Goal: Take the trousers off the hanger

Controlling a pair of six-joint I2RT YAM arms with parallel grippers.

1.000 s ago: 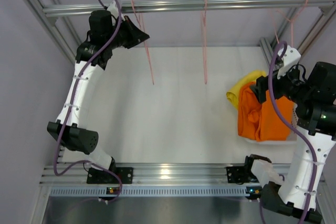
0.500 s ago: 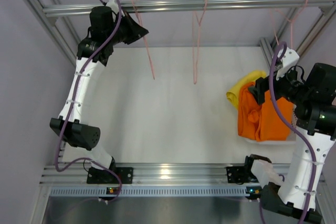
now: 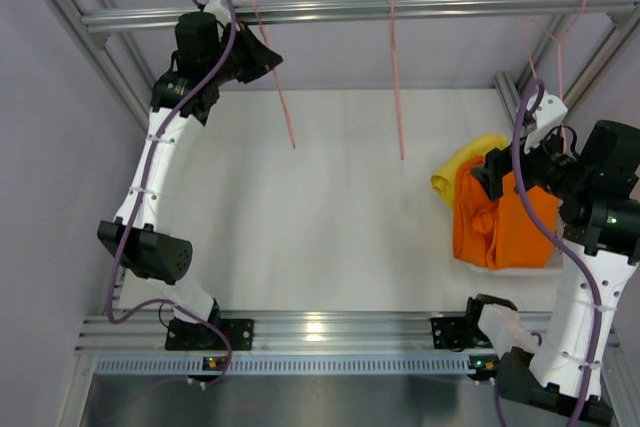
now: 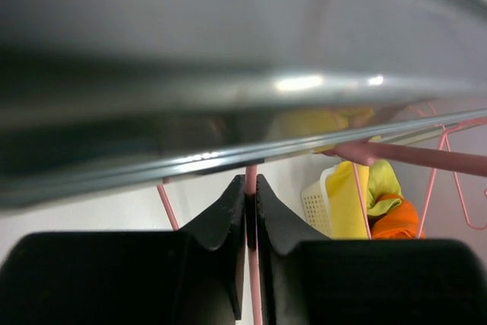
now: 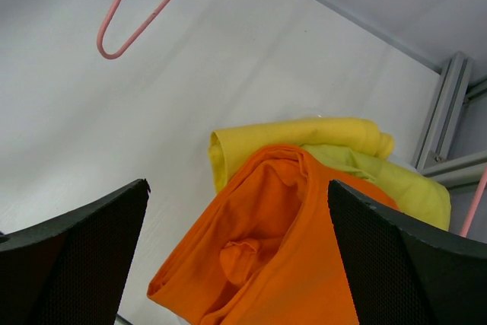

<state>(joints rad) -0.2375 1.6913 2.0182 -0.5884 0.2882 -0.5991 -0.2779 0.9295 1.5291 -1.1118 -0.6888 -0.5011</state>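
The trousers lie piled in a white basket (image 3: 505,269) at the right: the orange pair (image 3: 500,222) on top, the yellow pair (image 3: 462,165) behind it. The yellow-green pair (image 5: 403,182) shows in the right wrist view. My left gripper (image 3: 258,50) is up at the rail, shut on the rod of the left pink hanger (image 4: 250,174), which carries no cloth. My right gripper (image 3: 497,172) is open and empty, well above the orange trousers (image 5: 281,241). The pile also shows far off in the left wrist view (image 4: 373,203).
An aluminium rail (image 3: 450,7) crosses the back and carries three bare pink hangers: the left one (image 3: 280,97), a middle one (image 3: 397,87) and a right one (image 3: 558,37). Frame posts stand at the right (image 3: 508,97).
The middle hanger has swung left and then back to the right. My left gripper stays shut on the left hanger with a slight shift. The right arm has barely moved.
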